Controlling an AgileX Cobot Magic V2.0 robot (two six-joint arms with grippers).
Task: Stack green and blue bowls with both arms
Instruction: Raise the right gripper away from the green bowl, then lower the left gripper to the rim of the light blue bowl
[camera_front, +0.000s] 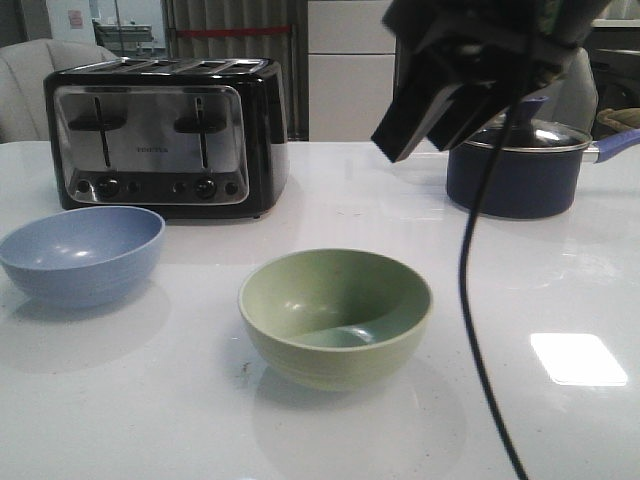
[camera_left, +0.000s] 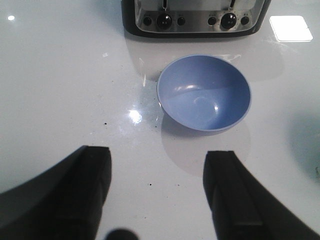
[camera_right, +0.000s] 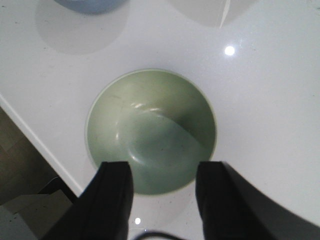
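The pale green bowl (camera_front: 336, 315) stands upright in the middle of the white table. The blue bowl (camera_front: 82, 251) stands upright to its left, in front of the toaster; the two bowls are apart. My right gripper (camera_front: 412, 135) hangs high above the table, to the right of the green bowl. In the right wrist view it (camera_right: 164, 175) is open and empty over the near rim of the green bowl (camera_right: 150, 125). My left gripper (camera_left: 157, 170) is open and empty above bare table, short of the blue bowl (camera_left: 204, 92). It is out of the front view.
A black and steel toaster (camera_front: 165, 135) stands at the back left, just behind the blue bowl. A dark navy lidded pot (camera_front: 520, 165) stands at the back right. A black cable (camera_front: 470, 280) hangs from the right arm. The table's edge (camera_right: 30, 135) runs near the green bowl.
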